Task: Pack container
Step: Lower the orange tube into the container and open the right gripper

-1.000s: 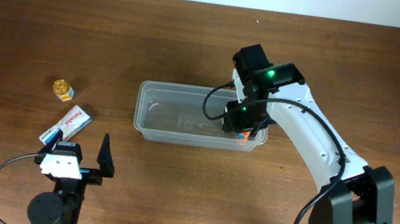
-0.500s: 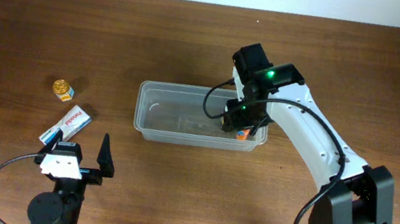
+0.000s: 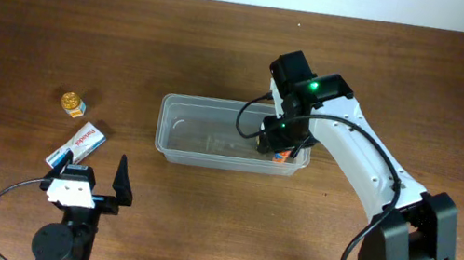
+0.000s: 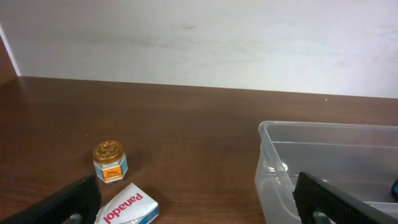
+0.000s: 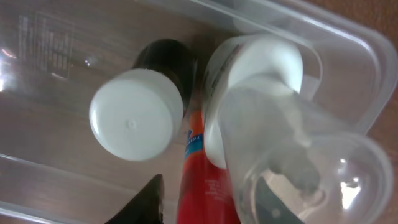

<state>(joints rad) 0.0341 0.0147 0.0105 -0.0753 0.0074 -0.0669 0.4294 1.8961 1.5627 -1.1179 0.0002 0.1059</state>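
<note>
Container [image 3: 202, 140], clear rounded plastic, holding white-capped black bottle [image 5: 137, 113] and red tube [image 5: 200, 186], right gripper [image 5: 208, 200] straddling the tube, grip unclear, left gripper [image 4: 196, 200] spread wide.

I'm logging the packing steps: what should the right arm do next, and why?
Probably lift the right gripper straight up out of the container. The red tube lies inside it beside the white-capped bottle, and the fingers appear to stand clear of the tube on both sides.
</note>
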